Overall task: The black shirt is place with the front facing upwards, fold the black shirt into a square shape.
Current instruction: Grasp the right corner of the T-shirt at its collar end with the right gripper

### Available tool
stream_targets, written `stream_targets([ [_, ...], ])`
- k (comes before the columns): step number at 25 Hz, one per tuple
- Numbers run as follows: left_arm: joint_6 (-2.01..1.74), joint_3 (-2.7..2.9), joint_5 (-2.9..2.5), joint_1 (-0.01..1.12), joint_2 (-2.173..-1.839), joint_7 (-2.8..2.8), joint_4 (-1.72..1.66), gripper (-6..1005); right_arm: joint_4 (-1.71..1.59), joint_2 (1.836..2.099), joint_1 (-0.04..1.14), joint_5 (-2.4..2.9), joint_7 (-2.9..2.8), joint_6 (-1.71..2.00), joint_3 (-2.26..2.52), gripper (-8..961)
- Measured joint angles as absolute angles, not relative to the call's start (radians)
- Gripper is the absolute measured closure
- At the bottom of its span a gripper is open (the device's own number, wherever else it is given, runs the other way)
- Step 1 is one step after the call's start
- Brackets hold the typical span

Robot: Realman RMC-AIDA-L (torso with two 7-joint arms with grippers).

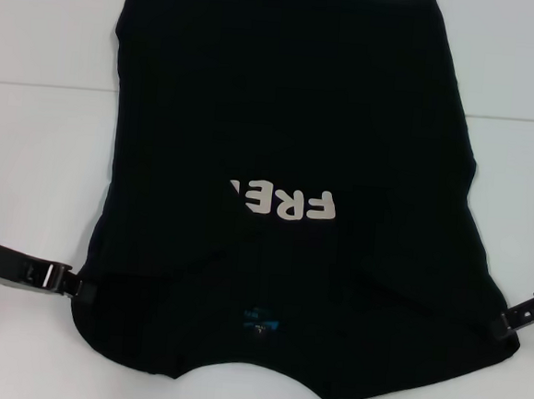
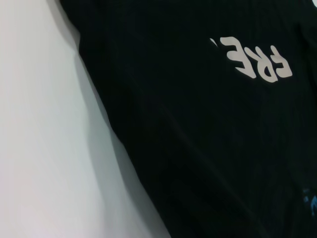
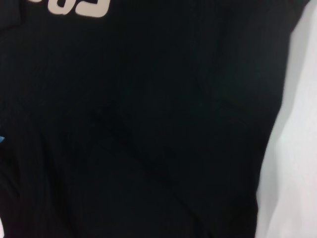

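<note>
The shirt (image 1: 288, 164) is spread across the white counter (image 1: 40, 145), and its far edge is just inside the top of the head view. Both sleeves appear to be folded in, so only a tapered black shape is seen, wider toward the robot. The lettering (image 1: 295, 202) is partly covered by a fold of cloth: only "FRE" can be read, upside down from the head camera, with the rest hidden on its left side. Just nearer than the lettering, a small blue label (image 1: 259, 319) is seen at the neck, but nothing on it can be read.

The left hand (image 1: 82, 289) is reached in low and nearly level from the left edge, its tip at the shirt's near left corner. The right hand (image 1: 502, 322) is mirrored at the near right corner, and most of its arm is cut off by the frame. Both hands are black against black cloth, so it cannot be told whether either is spread, pressed together or pinching the fabric.

In the left wrist view only shirt, counter, the partial lettering (image 2: 257, 62) and a sliver of the label (image 2: 311, 203) are shown. In the right wrist view the picture is filled by dark cloth, with a cropped strip of lettering (image 3: 74, 7).
</note>
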State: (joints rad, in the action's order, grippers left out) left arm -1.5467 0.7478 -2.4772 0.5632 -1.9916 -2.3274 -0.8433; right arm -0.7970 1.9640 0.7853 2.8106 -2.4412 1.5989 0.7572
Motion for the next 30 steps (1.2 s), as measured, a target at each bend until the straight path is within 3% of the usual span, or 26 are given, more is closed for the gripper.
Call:
stream_targets([
  [7,-1.547,0.746,-2.477,0.561,-1.990,-2.327,-0.839,983,-0.775,1.982,0.790,2.811,-2.433,1.568,0.759,41],
  [30,-1.548,0.747,-2.481,0.561,-1.992,-2.327,-0.837,983,-0.751,1.993,0.798,2.819,-2.428,1.528,0.761,49],
])
